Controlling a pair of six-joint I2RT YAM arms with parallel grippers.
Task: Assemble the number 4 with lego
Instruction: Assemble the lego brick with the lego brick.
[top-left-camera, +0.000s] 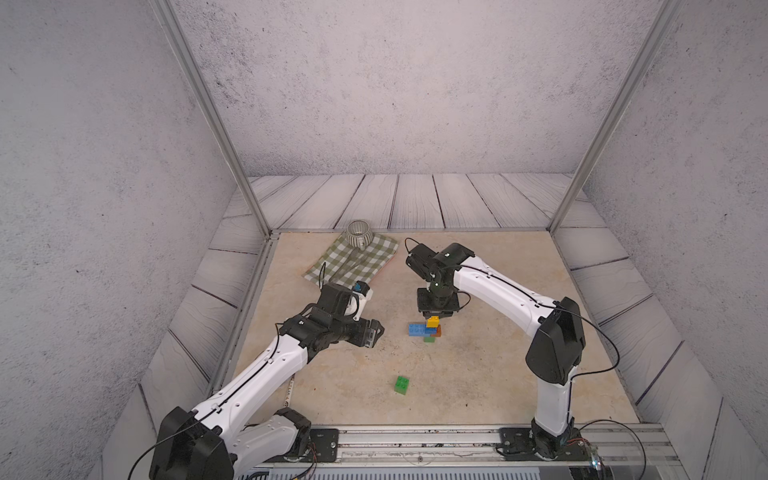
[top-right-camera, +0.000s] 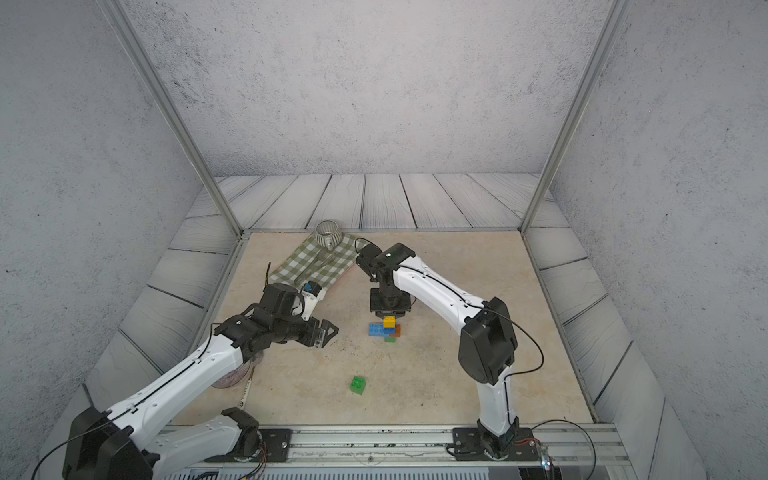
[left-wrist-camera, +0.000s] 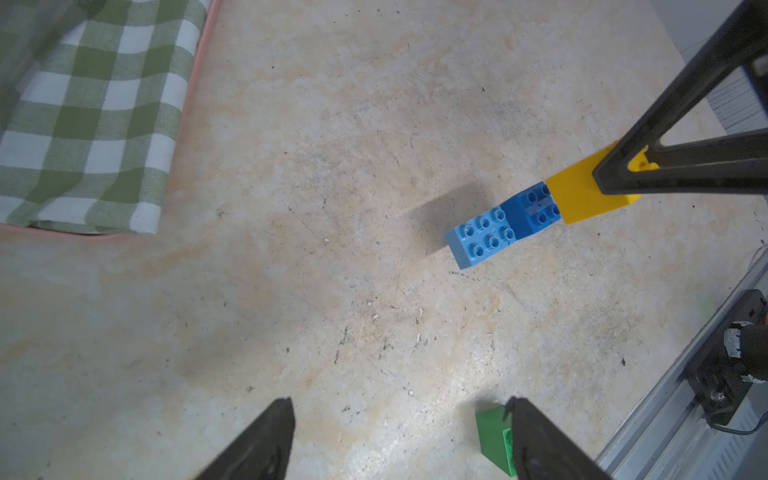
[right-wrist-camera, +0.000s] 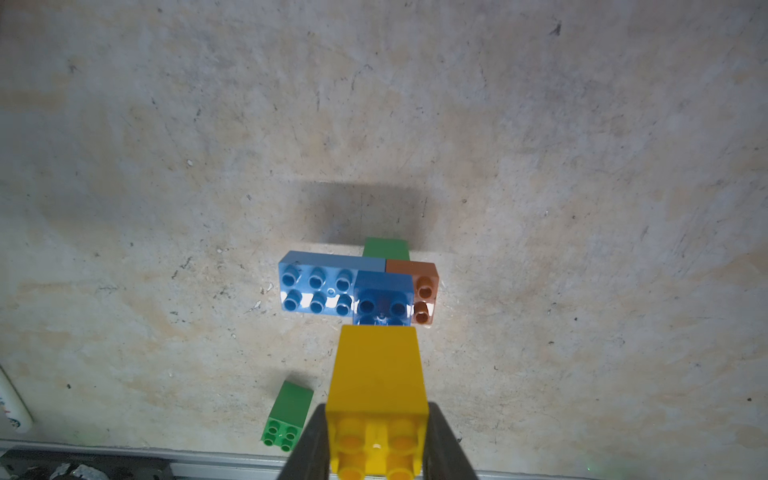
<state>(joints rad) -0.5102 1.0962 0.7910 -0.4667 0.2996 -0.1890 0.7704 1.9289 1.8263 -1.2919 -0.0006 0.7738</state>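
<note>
Beige stone-look counter (top-left-camera: 498, 374) carries everything. Progress, by my read: approx. two-thirds done.

The partly built number 4 (top-left-camera: 424, 330) lies mid-counter, 4 bricks joined:
- long light blue studded plastic brick (right-wrist-camera: 316, 286)
- square dark blue brick (right-wrist-camera: 382, 295), sitting over one end of it
- square orange-brown brick (right-wrist-camera: 424, 286), butting that same end
- square green brick (right-wrist-camera: 384, 248), showing past their edge

Right end effector (right-wrist-camera: 376, 432) pinches the square yellow brick (right-wrist-camera: 376, 374) by its sides, base still above the dark blue studs. Not seated yet. Left end effector (top-left-camera: 375, 332) hangs spread and empty, near the figure's light blue end.

Left to do, prob.: press yellow home, then fetch the loose green square brick (top-left-camera: 401, 385). It lies alone toward the counter's near edge, well apart from the figure.

Count, big to small:
- 1 counter
- 1 green-white checked cloth (top-left-camera: 353, 262) at the back
- 2 end effectors
- 1 ribbed grey mug (top-left-camera: 359, 235) on the cloth
- 6 bricks: 1 long light blue, then 5 squares (2 green, 1 yellow, 1 orange-brown, 1 dark blue)
</note>
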